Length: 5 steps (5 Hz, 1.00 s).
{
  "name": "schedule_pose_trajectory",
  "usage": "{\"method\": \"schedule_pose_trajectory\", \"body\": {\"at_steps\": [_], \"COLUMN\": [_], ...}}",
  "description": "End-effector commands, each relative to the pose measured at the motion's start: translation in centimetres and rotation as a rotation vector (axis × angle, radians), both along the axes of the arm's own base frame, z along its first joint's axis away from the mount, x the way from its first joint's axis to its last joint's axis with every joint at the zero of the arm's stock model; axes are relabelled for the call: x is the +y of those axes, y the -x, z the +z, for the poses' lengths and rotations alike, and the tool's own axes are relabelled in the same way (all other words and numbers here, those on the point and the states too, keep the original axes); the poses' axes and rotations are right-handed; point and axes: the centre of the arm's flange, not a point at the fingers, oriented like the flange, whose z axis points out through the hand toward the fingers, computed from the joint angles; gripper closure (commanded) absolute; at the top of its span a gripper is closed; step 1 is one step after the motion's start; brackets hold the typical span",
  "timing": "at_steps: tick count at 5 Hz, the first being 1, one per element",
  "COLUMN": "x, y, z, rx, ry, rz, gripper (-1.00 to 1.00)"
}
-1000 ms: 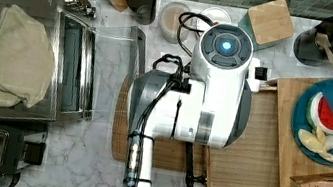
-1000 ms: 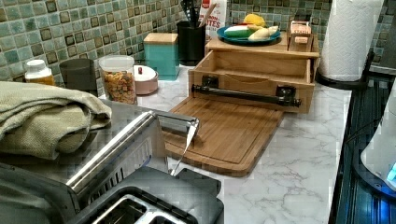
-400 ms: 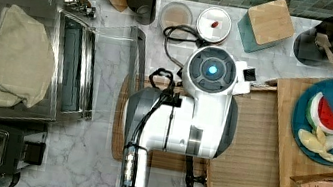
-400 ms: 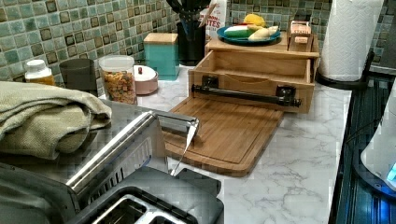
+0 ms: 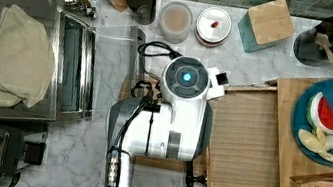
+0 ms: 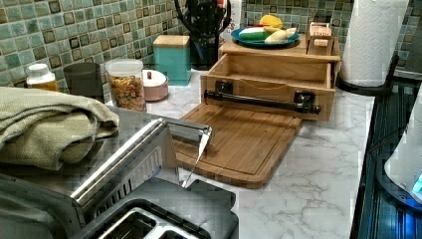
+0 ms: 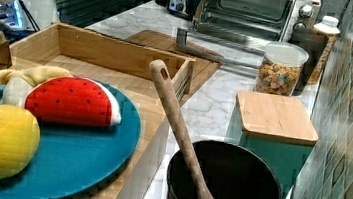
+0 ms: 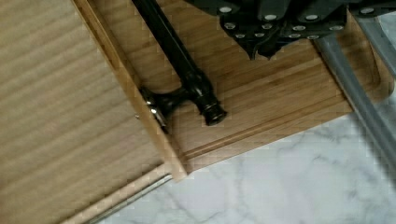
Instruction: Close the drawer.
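**Arm shifted, drawer open**

Since a second ago the arm [image 5: 169, 124] has slid toward the top view's left and lower, uncovering the two jars; the drawer hasn't moved.

Top view: one drawer [image 5: 244, 146], pulled out toward the top view's left from under the wooden stand [image 5: 287, 100]. The arm hides its front edge and most of the cutting board [image 5: 163, 163]. One blue plate [image 5: 304, 103] on the stand. One toaster oven [image 5: 72, 53], glass door down.

Left view: drawer [image 6: 278, 72] open, one black handle bar [image 6: 261, 101] across its front, over the cutting board [image 6: 239, 144]. Towel [image 6: 45, 124] covers the oven top.

Right view: drawer [image 7: 115, 47] interior visible, partly behind the plate [image 7: 82, 154]. One black pot [image 7: 235, 181] with one wooden spoon [image 7: 176, 124].

Wrist view: gripper [image 8: 261, 49] cut off at the frame edge, tips close together, holding nothing, well above the handle bar [image 8: 180, 63]. One handle end and one mount visible; drawer floor [image 8: 60, 116] beside them.
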Motion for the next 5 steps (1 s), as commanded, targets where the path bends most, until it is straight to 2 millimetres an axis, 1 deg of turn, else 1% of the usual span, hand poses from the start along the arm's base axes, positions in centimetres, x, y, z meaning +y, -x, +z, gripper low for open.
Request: {"method": "schedule_pose_trajectory", "body": {"at_steps": [1, 2, 3, 4, 5], "x": [1.3, 1.2, 0.7, 0.9, 0.4], "y": [2.4, 3.1, 3.7, 4.4, 5.2], "z": [-3.4, -5.5, -6.7, -8.2, -9.9], "rx": [0.001, -0.003, 0.029, 0.059, 0.073], "ry": [-0.031, -0.010, -0.027, 0.001, -0.002], "rz": [0.308, 0.325, 0.329, 0.325, 0.318], "gripper": [1.00, 1.00, 1.00, 1.00, 1.00]}}
